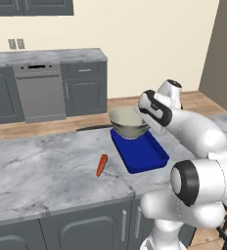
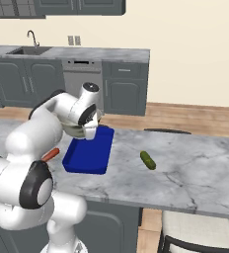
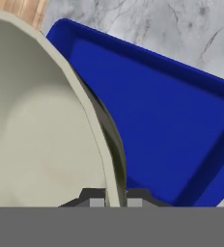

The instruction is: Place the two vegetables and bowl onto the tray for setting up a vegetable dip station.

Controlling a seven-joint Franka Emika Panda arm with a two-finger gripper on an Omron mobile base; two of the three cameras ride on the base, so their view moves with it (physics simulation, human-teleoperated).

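Gripping the bowl [image 3: 41,130] rim, pincer [image 3: 115,198] above the tray [image 3: 162,125]

a grey marbled tabletop [image 1: 42,166] carries a deep-blue tray [image 1: 144,155], an orange carrot [image 1: 102,165] and a cucumber [image 2: 147,160] (well apart).

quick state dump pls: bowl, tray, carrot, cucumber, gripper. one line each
bowl: gripped by its rim, held over the tray's far end; cannot tell if it touches the tray.
tray: flat on the counter, no vegetables in it.
carrot: lying on the counter, apart from the tray.
cucumber: lying on the counter, on the tray's other side.
gripper: shut on the bowl's rim, a finger on each side of the wall.
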